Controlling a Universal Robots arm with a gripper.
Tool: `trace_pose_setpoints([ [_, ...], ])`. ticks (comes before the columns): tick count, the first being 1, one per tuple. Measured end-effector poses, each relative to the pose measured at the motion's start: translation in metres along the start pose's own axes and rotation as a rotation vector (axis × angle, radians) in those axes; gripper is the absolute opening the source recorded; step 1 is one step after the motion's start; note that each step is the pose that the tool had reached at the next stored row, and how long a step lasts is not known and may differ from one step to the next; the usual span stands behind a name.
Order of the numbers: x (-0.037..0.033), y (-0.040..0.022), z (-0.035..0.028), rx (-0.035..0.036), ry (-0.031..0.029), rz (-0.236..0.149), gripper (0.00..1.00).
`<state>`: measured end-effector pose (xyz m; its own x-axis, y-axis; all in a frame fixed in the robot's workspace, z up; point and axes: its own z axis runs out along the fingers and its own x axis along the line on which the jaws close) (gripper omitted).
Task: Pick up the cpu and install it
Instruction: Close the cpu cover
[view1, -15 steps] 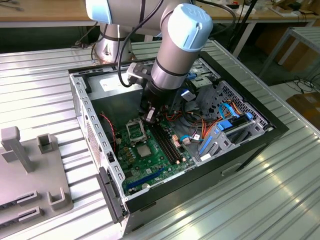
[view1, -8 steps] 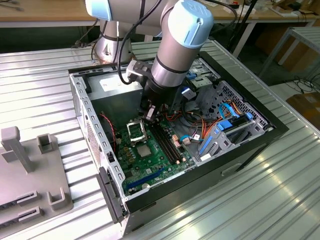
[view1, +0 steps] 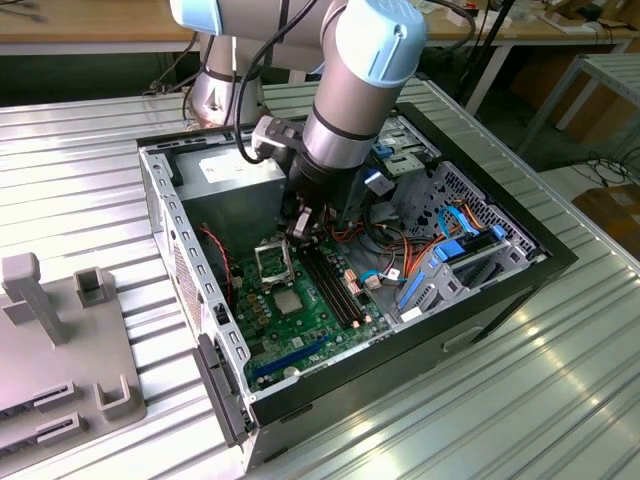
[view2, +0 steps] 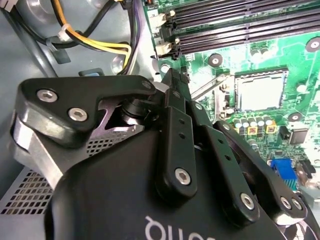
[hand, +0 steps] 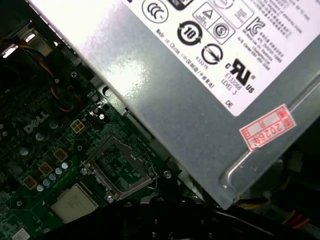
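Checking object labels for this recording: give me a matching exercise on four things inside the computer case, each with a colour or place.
Things:
1. cpu
2. socket
3. metal box
4. memory slots

Descriptions:
a. long, black, lying parallel
b. grey with a white label
c. small silver-grey square flat on the green board
d. framed square between the chip and the big box

Pairs: 1-c, 2-d, 3-b, 4-a
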<state>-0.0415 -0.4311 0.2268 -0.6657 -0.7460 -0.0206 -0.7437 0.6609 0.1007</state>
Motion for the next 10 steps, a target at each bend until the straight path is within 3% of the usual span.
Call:
trace_pose_setpoints([
  [5,0.0002,0.0008,-0.0055,0.0186,0.0211,0.001,0.11],
  [10,0.0003,0.0017,-0.0101,0.0278,0.0313,0.0,0.11],
])
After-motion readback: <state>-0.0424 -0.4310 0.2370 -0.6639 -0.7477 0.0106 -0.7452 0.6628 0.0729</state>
